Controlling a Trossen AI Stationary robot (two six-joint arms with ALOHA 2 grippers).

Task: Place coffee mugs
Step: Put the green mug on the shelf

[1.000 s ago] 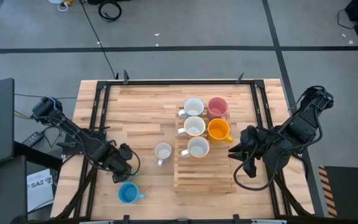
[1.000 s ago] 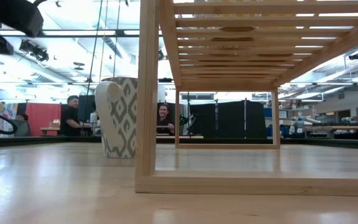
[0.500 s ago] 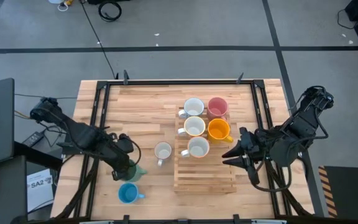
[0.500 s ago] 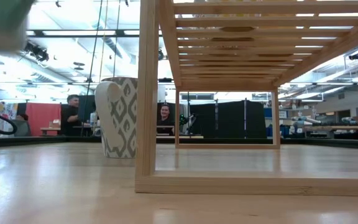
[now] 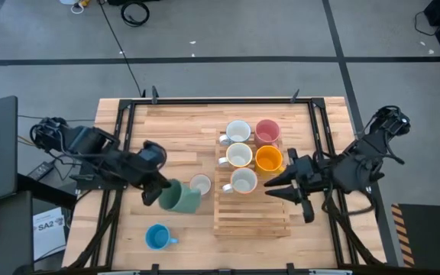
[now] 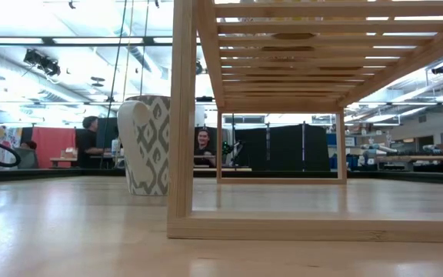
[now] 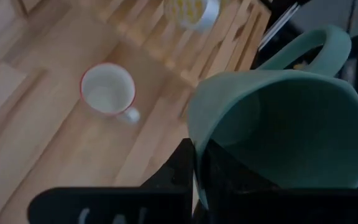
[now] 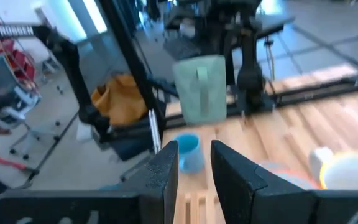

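Even overhead light; ceiling lamps glare low view; wrist views blurred.

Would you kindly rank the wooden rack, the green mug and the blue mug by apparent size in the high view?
1. Wooden rack, clearly the largest.
2. Green mug, held by the left gripper; it is lifted off the table, nearer the camera, so its edge over the blue one is unsure.
3. Blue mug, standing on the table.

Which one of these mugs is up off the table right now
The dark green mug. The left end effector holds it by the rim above the table, tipped sideways; the other mugs all stand on the wooden rack or the tabletop.
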